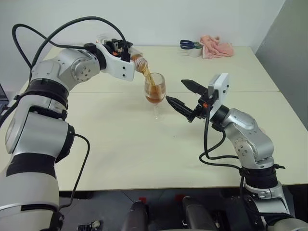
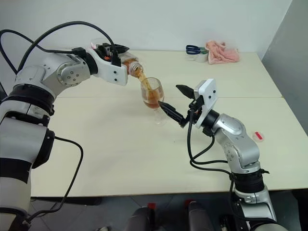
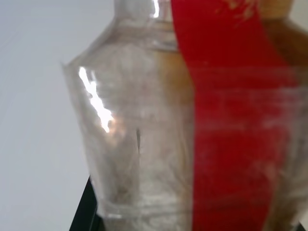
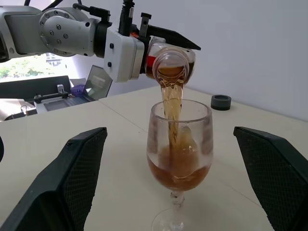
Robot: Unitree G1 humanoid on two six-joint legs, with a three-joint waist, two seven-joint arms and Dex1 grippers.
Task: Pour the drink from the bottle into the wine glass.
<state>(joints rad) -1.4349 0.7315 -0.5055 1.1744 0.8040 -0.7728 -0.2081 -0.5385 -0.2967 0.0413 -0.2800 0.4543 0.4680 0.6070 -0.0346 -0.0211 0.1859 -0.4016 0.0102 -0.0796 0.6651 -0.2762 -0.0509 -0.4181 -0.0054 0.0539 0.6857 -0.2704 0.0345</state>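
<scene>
The bottle (image 3: pixel 202 120) bears a plain red stripe, no legible writing.

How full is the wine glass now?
Partly filled: the drink fills the lower part of the wine glass bowl, and a stream runs in from the tipped bottle.

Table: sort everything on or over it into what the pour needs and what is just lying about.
Needed: bottle, drink, wine glass, left claw.
Lying about: pink cloth, scissors, dark cap, small white-and-red piece.
</scene>
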